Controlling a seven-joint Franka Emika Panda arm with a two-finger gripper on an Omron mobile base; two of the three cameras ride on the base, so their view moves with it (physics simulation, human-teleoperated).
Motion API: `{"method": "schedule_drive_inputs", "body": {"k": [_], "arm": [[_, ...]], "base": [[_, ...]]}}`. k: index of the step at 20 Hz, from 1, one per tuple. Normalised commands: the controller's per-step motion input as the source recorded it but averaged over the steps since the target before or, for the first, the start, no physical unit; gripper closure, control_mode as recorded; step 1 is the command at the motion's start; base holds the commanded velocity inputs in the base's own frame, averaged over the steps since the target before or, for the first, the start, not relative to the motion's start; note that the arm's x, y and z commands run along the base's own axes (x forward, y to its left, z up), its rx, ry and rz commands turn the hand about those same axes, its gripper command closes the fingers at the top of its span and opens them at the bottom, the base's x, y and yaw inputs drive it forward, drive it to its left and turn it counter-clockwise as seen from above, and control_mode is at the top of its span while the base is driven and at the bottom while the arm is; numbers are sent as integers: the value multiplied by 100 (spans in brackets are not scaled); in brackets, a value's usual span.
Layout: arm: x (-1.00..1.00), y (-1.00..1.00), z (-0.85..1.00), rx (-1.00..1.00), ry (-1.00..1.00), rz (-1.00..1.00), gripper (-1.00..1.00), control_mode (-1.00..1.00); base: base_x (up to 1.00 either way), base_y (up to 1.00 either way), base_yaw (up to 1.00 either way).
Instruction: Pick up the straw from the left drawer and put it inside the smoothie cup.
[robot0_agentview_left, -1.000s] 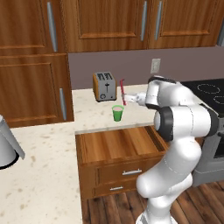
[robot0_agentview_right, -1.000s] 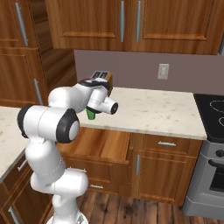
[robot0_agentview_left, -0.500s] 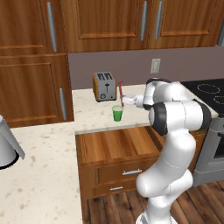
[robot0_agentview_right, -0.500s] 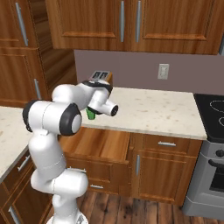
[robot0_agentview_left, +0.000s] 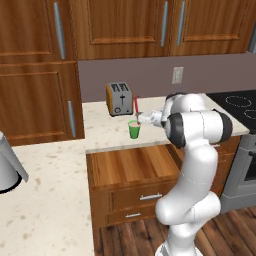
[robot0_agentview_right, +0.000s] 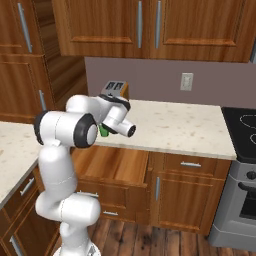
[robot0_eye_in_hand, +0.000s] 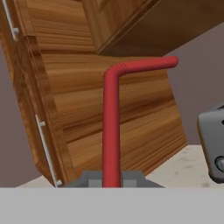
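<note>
Since a second ago we are bringing the straw (robot0_agentview_left: 136, 106) leftward along the tabletop (robot0_agentview_left: 105, 132), from beside the cup (robot0_agentview_left: 134, 129) to directly above it; the cup and toaster (robot0_agentview_left: 119, 98) are staying put. The fingers (robot0_eye_in_hand: 112, 178) are clamped narrow on the straw's lower shaft, and in the hand view its bent tip is pointing sideways above them. In the left base view the straw is standing upright with its lower end at the cup's rim; whether it is already in the pink contents we cannot tell. We are judging this the insertion step. Next move: lowering straight down, then releasing without tipping the cup. The drawer (robot0_agentview_left: 132, 167) is hanging open below the tabletop edge. Around us: speckled light tabletop, brown wood cabinets (robot0_agentview_right: 150, 25), a wall outlet (robot0_agentview_right: 186, 81), a stove (robot0_agentview_right: 242, 122) to the right.
</note>
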Motion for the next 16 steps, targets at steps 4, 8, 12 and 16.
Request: {"method": "schedule_drive_inputs", "body": {"k": [4,8,12,16], "arm": [[28,0,-15,0,-3,0,100,-100],[29,0,-12,0,-3,0,100,-100],[22,0,-14,0,-4,0,100,-100],[11,0,-16,0,-6,0,100,-100]], "base": [[0,0,0],[0,0,0],[0,0,0],[0,0,0]]}}
